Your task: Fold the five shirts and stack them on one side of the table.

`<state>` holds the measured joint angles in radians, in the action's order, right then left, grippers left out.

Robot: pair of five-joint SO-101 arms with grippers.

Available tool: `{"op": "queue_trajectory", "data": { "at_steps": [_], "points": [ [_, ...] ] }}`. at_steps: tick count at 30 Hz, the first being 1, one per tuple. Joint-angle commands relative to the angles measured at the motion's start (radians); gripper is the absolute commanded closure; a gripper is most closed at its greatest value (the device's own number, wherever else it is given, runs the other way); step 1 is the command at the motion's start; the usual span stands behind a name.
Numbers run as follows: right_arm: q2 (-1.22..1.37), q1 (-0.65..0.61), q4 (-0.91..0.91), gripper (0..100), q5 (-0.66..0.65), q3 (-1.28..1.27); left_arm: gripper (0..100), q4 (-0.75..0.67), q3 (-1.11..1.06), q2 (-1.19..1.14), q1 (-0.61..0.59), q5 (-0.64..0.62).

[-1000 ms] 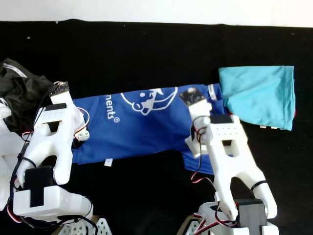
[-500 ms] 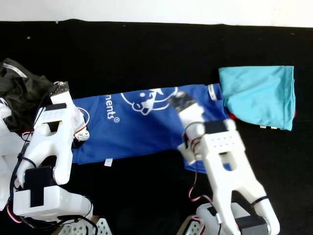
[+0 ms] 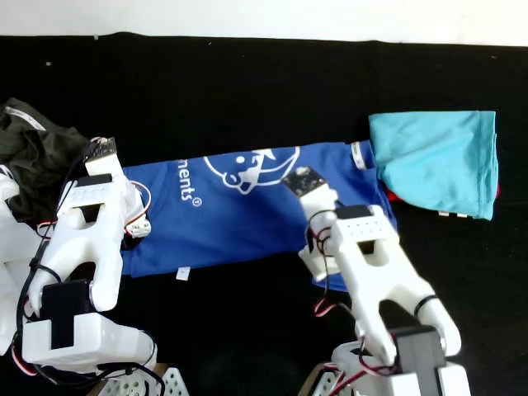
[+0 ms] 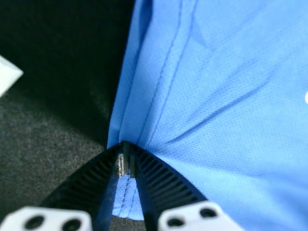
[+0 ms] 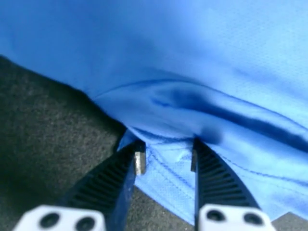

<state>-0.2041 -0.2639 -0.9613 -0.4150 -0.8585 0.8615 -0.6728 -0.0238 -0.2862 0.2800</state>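
- Blue shirt (image 3: 239,210) – spread flat across the middle of the black table cover (image 3: 247,82), long axis running side to side, white print (image 3: 247,169) facing up near its far edge.
- Left arm (image 3: 87,223) stands at the shirt's left end. Left gripper (image 4: 126,161): fingers pressed together, the stitched hem of the blue shirt pinched between the tips. The cloth fans away from the pinch in shallow creases, with black cover beside it.
- Right arm (image 3: 367,247) stands over the shirt's right part, near its front edge. Right gripper (image 5: 166,159): fingers part-way apart, a narrow gap between them, tips down on the shirt's edge. A bunched fold of blue cloth lies in the gap and just beyond it; whether the pads press on the cloth I cannot tell.
- Teal shirt (image 3: 437,161) – folded to a neat block at the right side of the table, its near left corner touching or overlapping the blue shirt's right end.
- Dark shirts (image 3: 29,153) lie in a crumpled heap at the far left, behind the left arm.
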Motion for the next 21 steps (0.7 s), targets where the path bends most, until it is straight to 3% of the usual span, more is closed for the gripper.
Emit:
{"op": "queue_trajectory", "data": {
  "at_steps": [1,7,16,21],
  "points": [
    [0.018,0.048,0.013,83.3,-0.006,0.041,99,-0.026,0.001,-0.007,0.01,-0.002],
    [0.016,0.05,0.012,92.0,-0.008,0.045,99,-0.026,0.001,-0.007,0.01,-0.002],
    [0.016,0.062,0.007,95.8,-0.008,0.085,99,-0.026,0.001,-0.007,0.01,-0.002],
    [0.016,0.074,-0.087,99.1,-0.008,0.185,99,-0.026,0.001,-0.007,0.01,-0.002]
  ]
}}
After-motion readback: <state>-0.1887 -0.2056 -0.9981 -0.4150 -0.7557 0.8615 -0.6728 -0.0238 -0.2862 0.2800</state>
